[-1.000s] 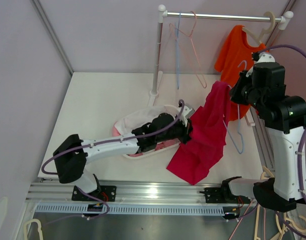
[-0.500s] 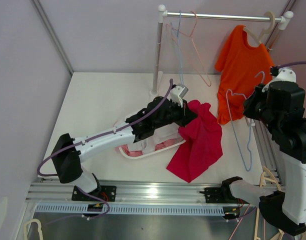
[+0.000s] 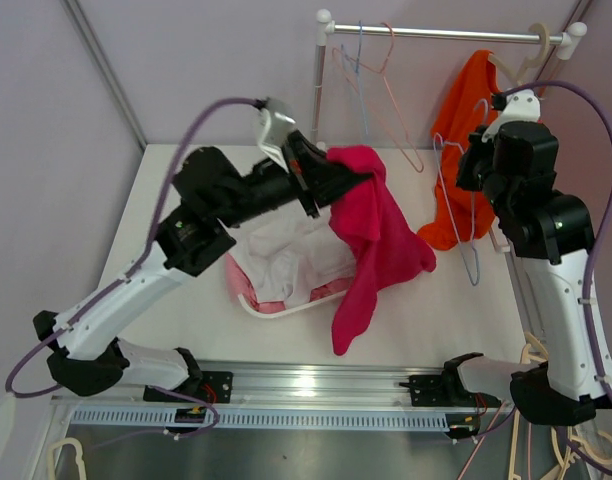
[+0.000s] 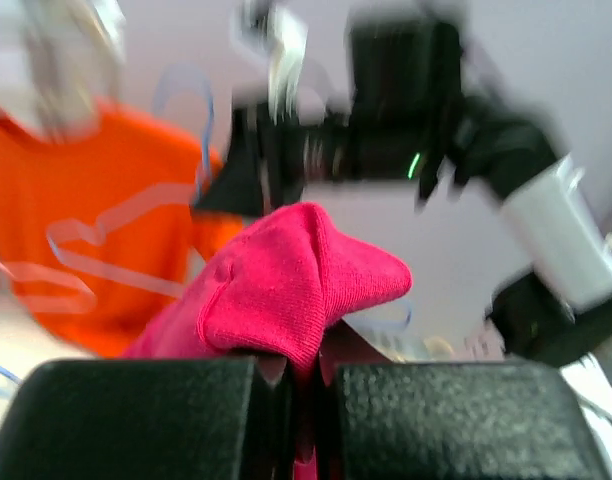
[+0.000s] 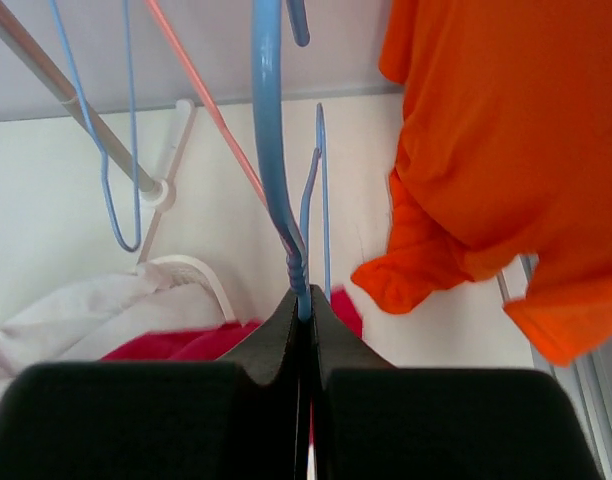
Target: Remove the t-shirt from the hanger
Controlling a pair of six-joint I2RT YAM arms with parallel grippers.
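The magenta t-shirt [image 3: 371, 225] hangs free from my left gripper [image 3: 331, 168], which is raised high over the table and shut on a bunched fold of it [image 4: 286, 285]. The shirt's lower end dangles near the table's front. It is off the hanger. My right gripper [image 3: 476, 165] is shut on the twisted neck of a bare blue wire hanger [image 5: 269, 150] and holds it up in front of the orange shirt. The hanger also shows in the top view [image 3: 471, 270]. A strip of magenta cloth [image 5: 186, 342] shows below my right fingers.
A clothes rack [image 3: 446, 33] stands at the back with an orange t-shirt [image 3: 464, 110] on a hanger and empty blue and pink hangers [image 3: 371, 90]. A white basket [image 3: 248, 303] holding white and pink clothes sits mid-table. More hangers lie at the lower right.
My left arm has swung up and back to the left, pulling the magenta t-shirt clear of the blue hanger. My right arm has kept the bare hanger in about the same place.
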